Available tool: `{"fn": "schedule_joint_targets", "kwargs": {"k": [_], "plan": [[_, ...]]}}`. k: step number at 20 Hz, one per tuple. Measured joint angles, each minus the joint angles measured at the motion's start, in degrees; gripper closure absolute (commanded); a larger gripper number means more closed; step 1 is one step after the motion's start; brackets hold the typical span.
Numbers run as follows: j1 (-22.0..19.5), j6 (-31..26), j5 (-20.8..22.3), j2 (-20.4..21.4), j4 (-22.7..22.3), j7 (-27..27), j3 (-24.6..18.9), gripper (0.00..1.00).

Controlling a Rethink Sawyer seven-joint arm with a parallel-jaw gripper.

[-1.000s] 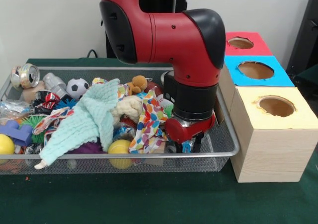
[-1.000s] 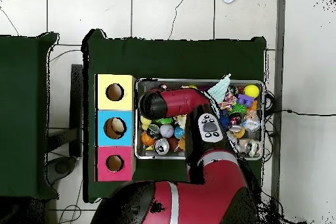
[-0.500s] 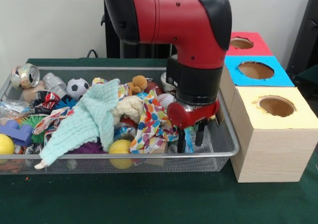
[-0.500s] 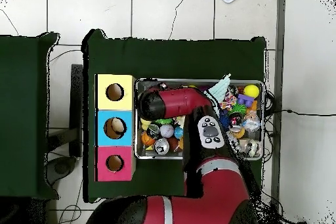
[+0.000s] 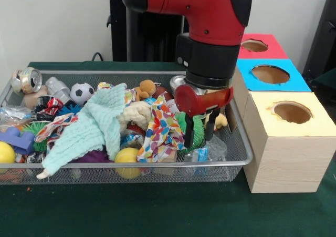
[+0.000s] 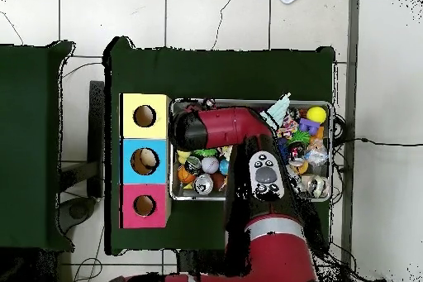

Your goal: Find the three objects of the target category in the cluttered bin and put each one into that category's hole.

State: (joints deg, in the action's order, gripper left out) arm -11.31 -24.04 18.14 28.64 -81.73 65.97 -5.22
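My end effector point(image 5: 198, 133) hangs above the bin's point(image 5: 239, 142) end nearest the boxes, its two black fingers point(image 5: 188, 134) spread a little and holding nothing. A green spiky ball point(image 5: 197, 127) sits right behind them, partly showing in the gap, and a small yellow toy point(image 5: 221, 121) lies just beside, toward the boxes. Under the fingers a clear plastic bottle point(image 5: 205, 153) lies on the mesh floor.

Toward the bin's middle, a spotted cloth point(image 5: 161, 127) drapes over the clutter, next to a pale green knitted cloth point(image 5: 89, 127) that covers much of the pile. A yellow ball point(image 5: 126, 158) rests against the front wall below them. A brown teddy point(image 5: 146, 89) and a soccer ball point(image 5: 81, 92) lie further back; a crushed can point(image 5: 27, 80) sits on the far corner rim.

Beside the bin stand three boxes on the table point(image 5: 168, 210), each with a round hole: yellow box point(image 5: 292, 137) nearest, blue box point(image 5: 271, 75) next, red box point(image 5: 258, 46) behind.

From overhead my arm point(image 6: 223, 127) covers the bin's box end.
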Motion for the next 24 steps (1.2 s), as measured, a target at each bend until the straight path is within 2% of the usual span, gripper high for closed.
{"fn": "schedule_joint_targets", "kwargs": {"k": [11,15,24], "plan": [[2.18,0.01,-5.54,-0.02,-0.03,1.26,3.94,0.00],[4.01,0.63,-10.28,-0.97,-0.07,5.87,6.85,0.00],[4.78,0.72,-14.44,-1.37,-0.36,14.64,9.08,0.00]]}}
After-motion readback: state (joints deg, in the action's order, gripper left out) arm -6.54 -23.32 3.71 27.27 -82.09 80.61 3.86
